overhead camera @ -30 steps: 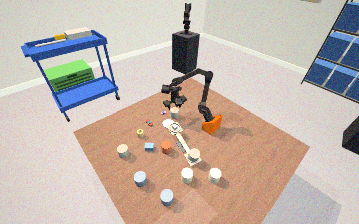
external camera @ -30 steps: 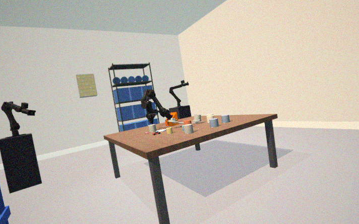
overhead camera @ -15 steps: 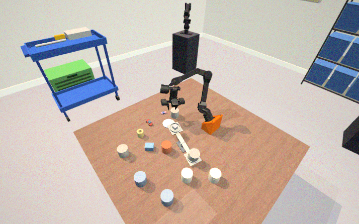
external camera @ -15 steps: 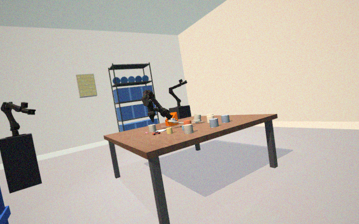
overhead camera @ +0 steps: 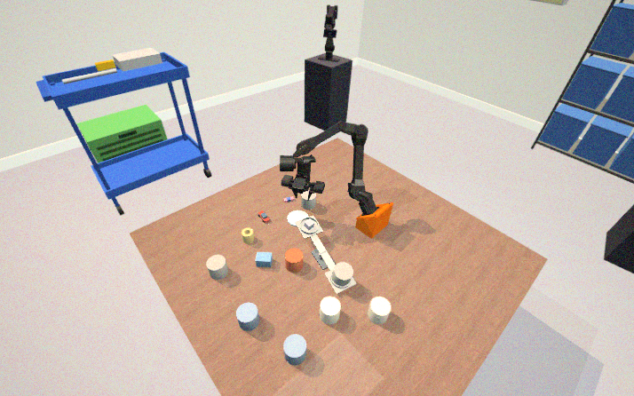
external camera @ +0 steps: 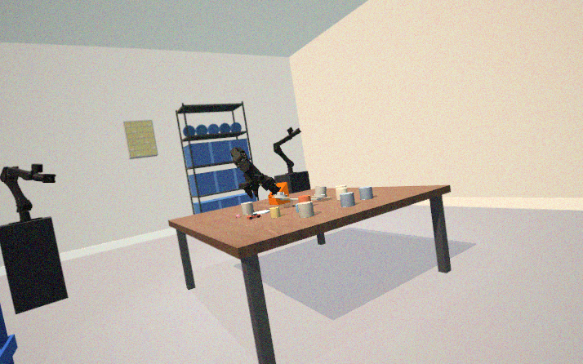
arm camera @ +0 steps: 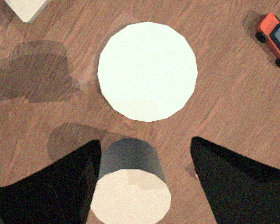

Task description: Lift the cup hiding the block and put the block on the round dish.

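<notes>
One grey cup with a pale top (overhead camera: pixel 308 201) (external camera: pixel 246 208) (arm camera: pixel 131 197) stands on the table beside the white round dish (overhead camera: pixel 295 217) (external camera: pixel 262 211) (arm camera: pixel 147 71), not over it. My gripper (overhead camera: pixel 303 196) (external camera: pixel 251 195) (arm camera: pixel 145 145) is open and empty, above that cup; the wrist view shows the cup nearer the left finger. A small grey block (overhead camera: pixel 308 224) lies uncovered on the near-dish end of the balance (overhead camera: pixel 322 251). The other cup (overhead camera: pixel 343 273) (external camera: pixel 320 191) stands on the balance's far end.
A red toy car (overhead camera: pixel 264 216) (arm camera: pixel 275 37), a yellow ring-like cylinder (overhead camera: pixel 248 235), a blue block (overhead camera: pixel 263 259) and an orange cylinder (overhead camera: pixel 294 260) stand near the balance. Several grey, blue and cream cups stand farther off. A small pinkish toy (overhead camera: pixel 289 199) lies beside the standing cup.
</notes>
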### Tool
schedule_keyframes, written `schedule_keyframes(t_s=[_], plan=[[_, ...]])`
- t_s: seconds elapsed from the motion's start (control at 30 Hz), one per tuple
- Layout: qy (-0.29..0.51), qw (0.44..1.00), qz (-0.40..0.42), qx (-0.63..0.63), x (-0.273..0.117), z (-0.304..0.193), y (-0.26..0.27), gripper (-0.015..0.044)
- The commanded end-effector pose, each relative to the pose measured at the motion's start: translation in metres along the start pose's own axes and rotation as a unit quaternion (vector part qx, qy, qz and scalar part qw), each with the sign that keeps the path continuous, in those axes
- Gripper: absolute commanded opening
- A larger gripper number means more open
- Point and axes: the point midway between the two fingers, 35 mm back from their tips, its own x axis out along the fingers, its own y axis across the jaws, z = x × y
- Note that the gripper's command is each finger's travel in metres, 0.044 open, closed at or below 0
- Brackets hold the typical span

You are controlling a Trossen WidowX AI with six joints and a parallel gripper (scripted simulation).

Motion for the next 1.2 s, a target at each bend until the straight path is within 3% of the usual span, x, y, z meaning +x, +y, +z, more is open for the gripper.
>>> schedule_keyframes(t_s=[0.0, 0.57, 1.17], plan=[[-0.002, 0.998, 0.005, 0.058, -0.001, 0.010, 0.000, 0.0260], [0.004, 0.939, 0.027, 0.342, -0.004, 0.054, 0.011, 0.0260], [0.025, 0.792, 0.025, 0.609, -0.013, 0.097, 0.030, 0.0260]])
